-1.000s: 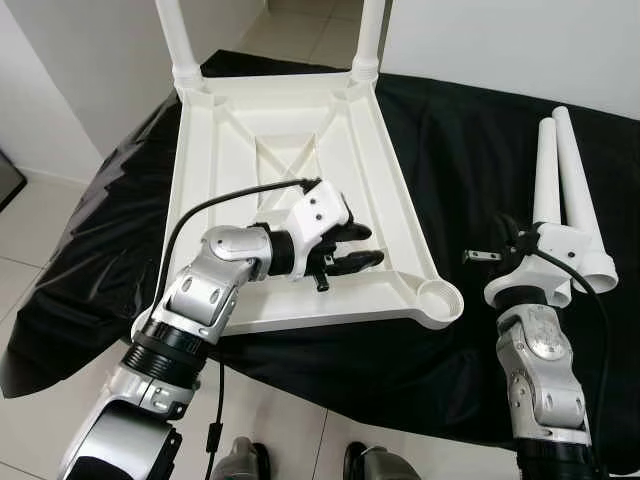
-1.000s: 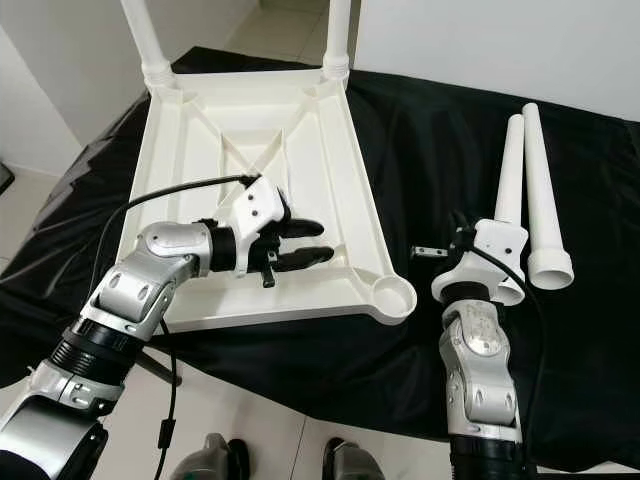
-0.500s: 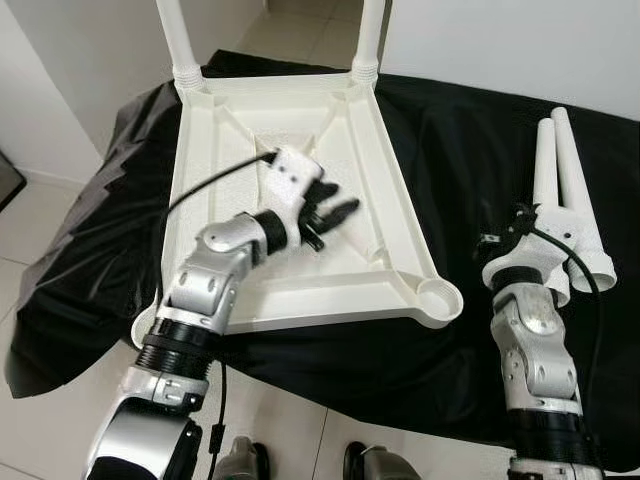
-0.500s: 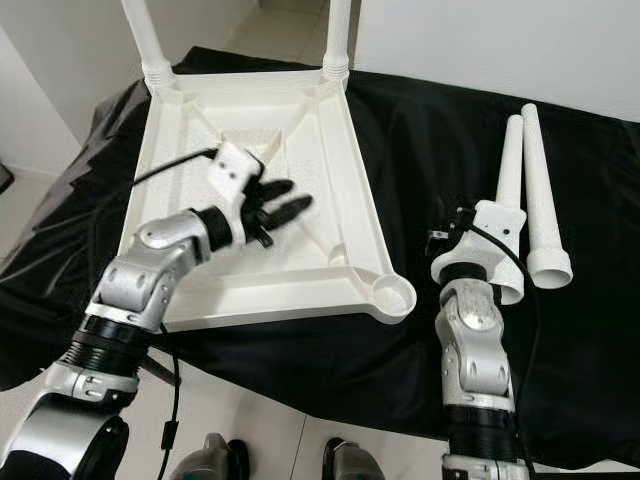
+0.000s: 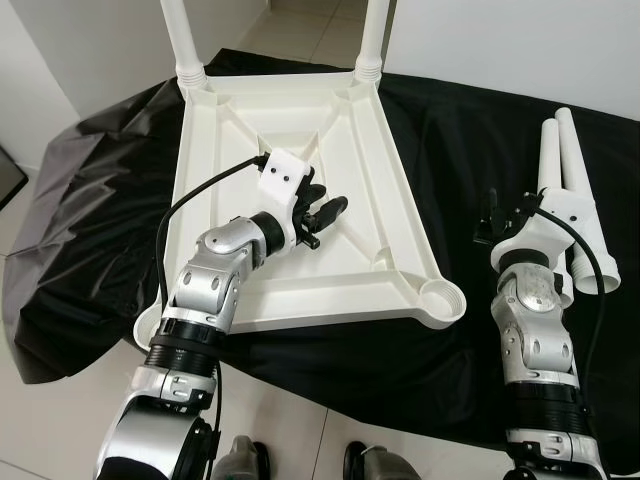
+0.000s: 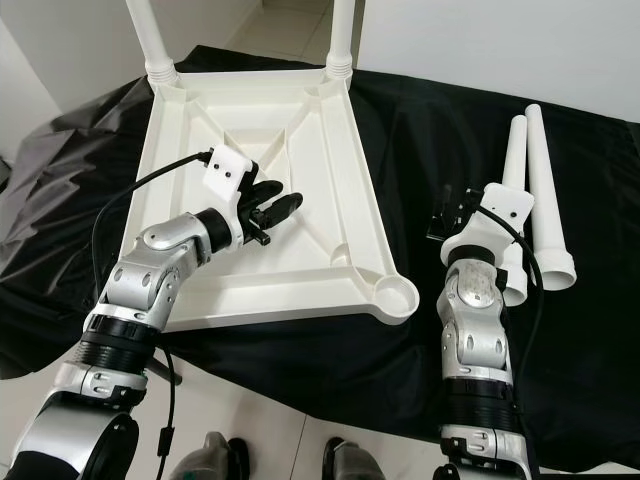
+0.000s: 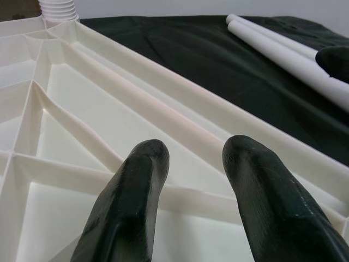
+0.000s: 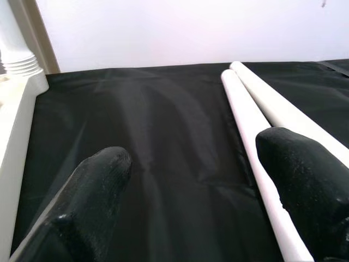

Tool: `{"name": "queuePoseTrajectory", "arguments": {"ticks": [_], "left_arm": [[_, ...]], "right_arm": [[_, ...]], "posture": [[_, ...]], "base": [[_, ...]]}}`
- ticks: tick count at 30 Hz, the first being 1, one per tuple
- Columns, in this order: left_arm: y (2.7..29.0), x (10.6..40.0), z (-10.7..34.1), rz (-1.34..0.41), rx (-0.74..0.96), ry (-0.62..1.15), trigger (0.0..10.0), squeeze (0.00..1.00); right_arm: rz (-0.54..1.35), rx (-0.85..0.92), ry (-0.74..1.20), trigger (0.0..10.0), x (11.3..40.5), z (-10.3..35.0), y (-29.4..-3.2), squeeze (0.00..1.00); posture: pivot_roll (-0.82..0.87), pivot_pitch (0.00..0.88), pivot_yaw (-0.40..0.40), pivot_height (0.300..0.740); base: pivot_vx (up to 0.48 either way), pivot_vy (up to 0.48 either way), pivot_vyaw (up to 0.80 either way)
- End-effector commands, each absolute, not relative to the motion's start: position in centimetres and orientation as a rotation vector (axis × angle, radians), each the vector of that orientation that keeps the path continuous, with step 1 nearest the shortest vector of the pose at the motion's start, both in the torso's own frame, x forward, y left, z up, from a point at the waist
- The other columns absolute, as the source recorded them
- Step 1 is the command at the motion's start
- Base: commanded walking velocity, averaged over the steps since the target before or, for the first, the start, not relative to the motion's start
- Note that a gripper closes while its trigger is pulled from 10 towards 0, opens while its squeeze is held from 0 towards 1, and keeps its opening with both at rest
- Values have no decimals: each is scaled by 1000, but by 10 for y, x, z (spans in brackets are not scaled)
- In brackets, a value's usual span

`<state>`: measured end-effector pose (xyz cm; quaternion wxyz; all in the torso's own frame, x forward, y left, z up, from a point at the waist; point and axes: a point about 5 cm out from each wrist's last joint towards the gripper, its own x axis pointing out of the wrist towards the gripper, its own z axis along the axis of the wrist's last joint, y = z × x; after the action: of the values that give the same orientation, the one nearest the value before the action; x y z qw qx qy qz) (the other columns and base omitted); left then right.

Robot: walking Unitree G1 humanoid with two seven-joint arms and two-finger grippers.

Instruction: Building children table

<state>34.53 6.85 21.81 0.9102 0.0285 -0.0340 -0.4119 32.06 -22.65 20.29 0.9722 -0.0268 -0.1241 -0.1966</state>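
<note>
Left gripper [image 5: 325, 212] has moved level above the upturned table top [image 5: 235, 150], fingers slightly apart, empty; right gripper [image 6: 452, 213], spread wide, probably next clamps the two loose legs [image 6: 535, 190] on the black cloth beside it.

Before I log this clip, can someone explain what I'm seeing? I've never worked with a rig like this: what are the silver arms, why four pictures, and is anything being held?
This is a humanoid robot looking down at its own two arms. The two wide pictures come from its head camera; the two close ones from a camera on each wrist, looking along black fingers. On a black cloth lies a white tabletop, upside down, with two legs already fitted at its far corners. Two loose legs lie to its right. The left gripper hovers over the tabletop's ribbed underside, fingers apart, empty. The right gripper is open beside the loose legs, holding nothing.
</note>
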Motion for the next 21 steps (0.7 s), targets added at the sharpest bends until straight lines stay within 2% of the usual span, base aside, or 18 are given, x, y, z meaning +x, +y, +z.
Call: {"name": "queuePoseTrajectory", "arguments": {"ticks": [1, 8, 13, 21], "left_arm": [[72, 350, 218, -703, 39, -62, 10000, 0], [63, 341, 217, -763, 72, -66, 10000, 0], [47, 319, 212, -931, 141, -79, 10000, 0], [43, 316, 213, -955, 137, -67, 10000, 0]], "right_arm": [[-474, -61, -206, 10000, 321, 198, -232, 0], [-644, -88, -140, 10000, 324, 198, -243, 0], [-651, 34, -32, 10000, 331, 194, -246, 0], [-649, 107, 56, 10000, 336, 198, -243, 0]], "posture": [[-7, 152, -7, 740], [0, 147, -12, 740], [8, 142, -15, 740], [6, 140, -13, 740]], "base": [[0, 0, 0], [0, 0, 0], [0, 0, 0], [0, 0, 0]]}}
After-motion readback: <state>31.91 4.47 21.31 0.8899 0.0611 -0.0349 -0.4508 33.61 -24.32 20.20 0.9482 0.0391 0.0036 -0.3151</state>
